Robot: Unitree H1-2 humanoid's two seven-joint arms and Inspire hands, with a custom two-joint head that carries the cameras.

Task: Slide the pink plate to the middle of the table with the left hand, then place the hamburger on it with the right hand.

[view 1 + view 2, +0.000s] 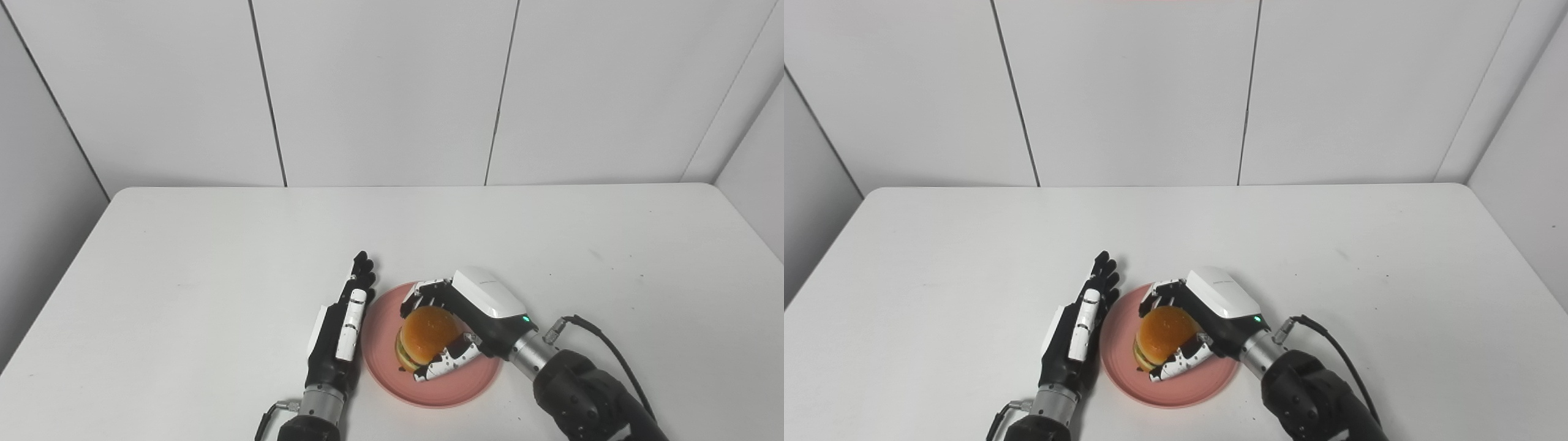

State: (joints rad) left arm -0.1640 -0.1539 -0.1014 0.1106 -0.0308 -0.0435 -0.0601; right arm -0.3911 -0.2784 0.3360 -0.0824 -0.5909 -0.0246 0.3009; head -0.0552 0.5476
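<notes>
Gripping the hamburger [429, 335] from the side, the right hand [468, 318] has fingers and thumb wrapped round the bun, which sits over the pink plate [429, 392] near the front middle of the white surface [184, 257] in the left eye view. From the right eye view, the left hand [1078, 327] lies released, fingers straight and edge-on, just beside the plate's left rim.

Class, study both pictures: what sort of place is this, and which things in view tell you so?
Probably a robot test bench or lab booth, not a kitchen. A bare white table is boxed in by plain white wall panels, and two robot hands work there: the right hand holds a hamburger over a pink plate.
</notes>
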